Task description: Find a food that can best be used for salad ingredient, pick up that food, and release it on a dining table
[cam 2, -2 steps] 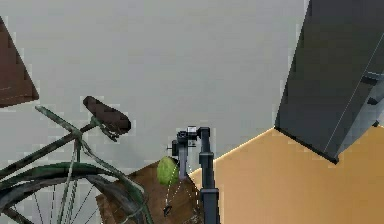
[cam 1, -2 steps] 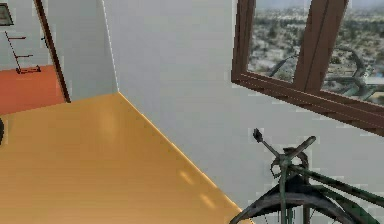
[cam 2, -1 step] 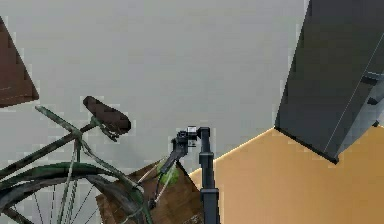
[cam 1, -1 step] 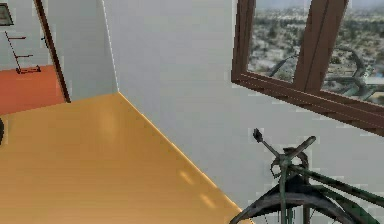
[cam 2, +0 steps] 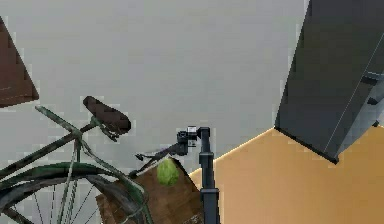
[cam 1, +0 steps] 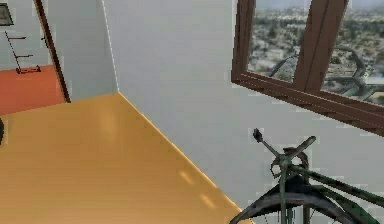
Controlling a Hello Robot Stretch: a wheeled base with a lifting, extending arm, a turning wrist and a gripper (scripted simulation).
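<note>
In the arm side view the dark arm bar point(cam 2: 208, 185) rises from the bottom edge, with its white marker squares point(cam 2: 189, 136) at the top. Left of them the gripper point(cam 2: 158, 156) reaches toward a bicycle. A small rounded green thing point(cam 2: 170, 172), possibly a leafy food, sits just below the fingers, in front of a brown surface point(cam 2: 165, 202). I cannot tell whether the gripper holds it or whether it rests on that brown surface.
A dark green bicycle point(cam 2: 60, 165) leans by the white wall; its handlebars point(cam 1: 290, 160) show at the forward view's lower right. A brown-framed window point(cam 1: 310, 50) is above it. An open doorway point(cam 1: 25, 60) lies at the far left over orange floor point(cam 1: 90, 160). A tall dark grey cabinet point(cam 2: 335, 75) stands at the arm side view's right.
</note>
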